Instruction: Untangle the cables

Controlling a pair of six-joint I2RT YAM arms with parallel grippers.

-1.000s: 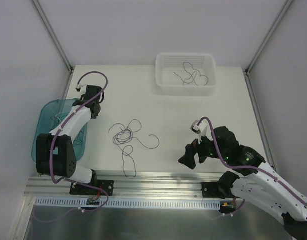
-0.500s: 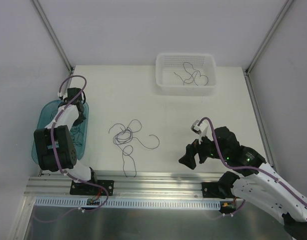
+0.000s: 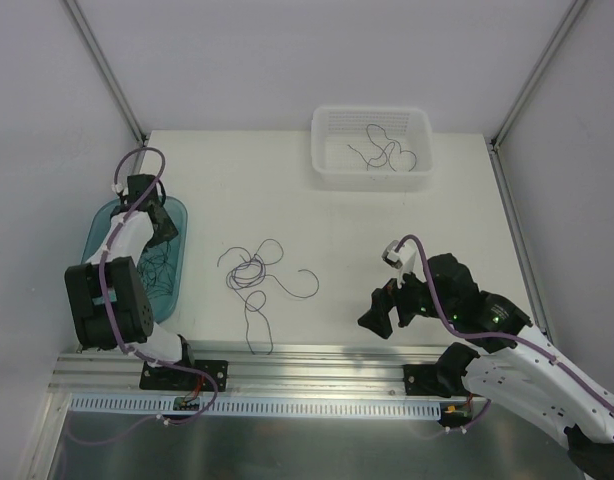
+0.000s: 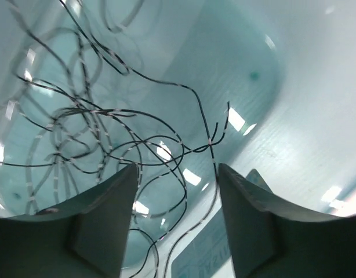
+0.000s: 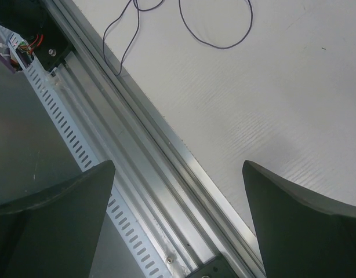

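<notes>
Your cables (image 3: 245,272) sit in three spots in the top view. A loose tangle lies on the table (image 3: 437,200) a little left of centre. A few curled strands are in the white basket (image 3: 327,176) at the upper middle. The rest are heaped in the blue-green tray (image 3: 82,250) at the left edge.

Your left gripper (image 4: 177,174) hangs over that tray with its fingers apart. In the left wrist view, dark looping strands fill the tray floor at the upper left. A couple of them run down through the gap between the fingers, and nothing is pinched.

Your right gripper (image 5: 178,168) is at the lower right of the top view, well apart from the tangle. Its fingers are spread wide and hold nothing. In its own view it looks down on the metal rail (image 5: 143,139) at the table's near edge, with one cable loop lying along the top of the frame.
</notes>
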